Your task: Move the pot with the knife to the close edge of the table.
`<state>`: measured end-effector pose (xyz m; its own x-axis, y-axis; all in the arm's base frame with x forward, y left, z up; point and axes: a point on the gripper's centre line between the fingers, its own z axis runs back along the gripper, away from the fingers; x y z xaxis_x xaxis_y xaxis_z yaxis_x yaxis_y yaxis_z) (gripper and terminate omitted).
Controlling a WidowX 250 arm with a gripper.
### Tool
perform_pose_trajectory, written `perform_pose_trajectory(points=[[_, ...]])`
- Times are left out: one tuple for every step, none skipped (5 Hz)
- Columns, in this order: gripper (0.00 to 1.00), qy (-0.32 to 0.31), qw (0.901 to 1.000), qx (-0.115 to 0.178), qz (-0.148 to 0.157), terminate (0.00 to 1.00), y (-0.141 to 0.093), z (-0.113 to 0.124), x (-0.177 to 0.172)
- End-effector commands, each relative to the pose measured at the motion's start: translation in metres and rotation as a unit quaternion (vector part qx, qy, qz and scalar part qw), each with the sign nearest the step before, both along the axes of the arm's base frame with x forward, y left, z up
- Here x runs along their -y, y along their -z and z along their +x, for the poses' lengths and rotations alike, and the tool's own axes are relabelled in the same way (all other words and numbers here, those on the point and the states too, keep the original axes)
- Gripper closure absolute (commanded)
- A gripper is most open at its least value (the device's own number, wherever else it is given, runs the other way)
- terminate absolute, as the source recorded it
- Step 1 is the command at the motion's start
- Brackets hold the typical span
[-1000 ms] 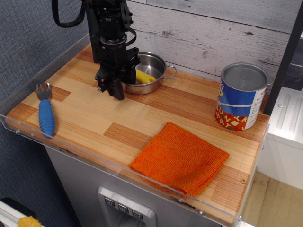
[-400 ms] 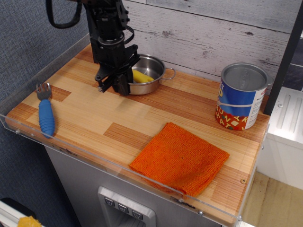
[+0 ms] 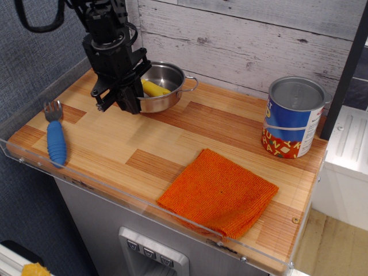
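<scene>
The small shiny steel pot (image 3: 167,77) is at the back left of the striped wooden table (image 3: 172,135). One wire loop handle shows on its right side; the left side is hidden behind my gripper. The knife's yellow handle (image 3: 154,88) lies inside the pot; its white blade is hidden. My black gripper (image 3: 127,103) comes down from the top left and is closed on the pot's near left rim.
A blue-handled fork (image 3: 55,138) lies at the left front. An orange cloth (image 3: 218,192) lies at the front centre-right. A tall blue-labelled tin can (image 3: 292,118) stands at the right. A clear acrylic rim (image 3: 115,192) runs along the edges, and a plank wall stands behind.
My gripper has moved left and a little back, and the pot with the knife has moved left with it.
</scene>
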<state>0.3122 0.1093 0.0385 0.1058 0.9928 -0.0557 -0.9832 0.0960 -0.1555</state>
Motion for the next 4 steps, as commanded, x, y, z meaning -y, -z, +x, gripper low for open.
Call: perform_pose_trajectory(points=[[1.00, 0.023, 0.9989, 0.038, 0.014, 0.00, -0.027, -0.028, -0.004], [1.00, 0.037, 0.9982, 0.042, 0.019, 0.00, -0.031, -0.042, 0.007], [1.00, 0.040, 0.9981, 0.036, 0.029, 0.00, -0.029, -0.053, 0.010], [1.00, 0.039, 0.9984, 0.028, 0.030, 0.00, -0.022, -0.067, 0.006]])
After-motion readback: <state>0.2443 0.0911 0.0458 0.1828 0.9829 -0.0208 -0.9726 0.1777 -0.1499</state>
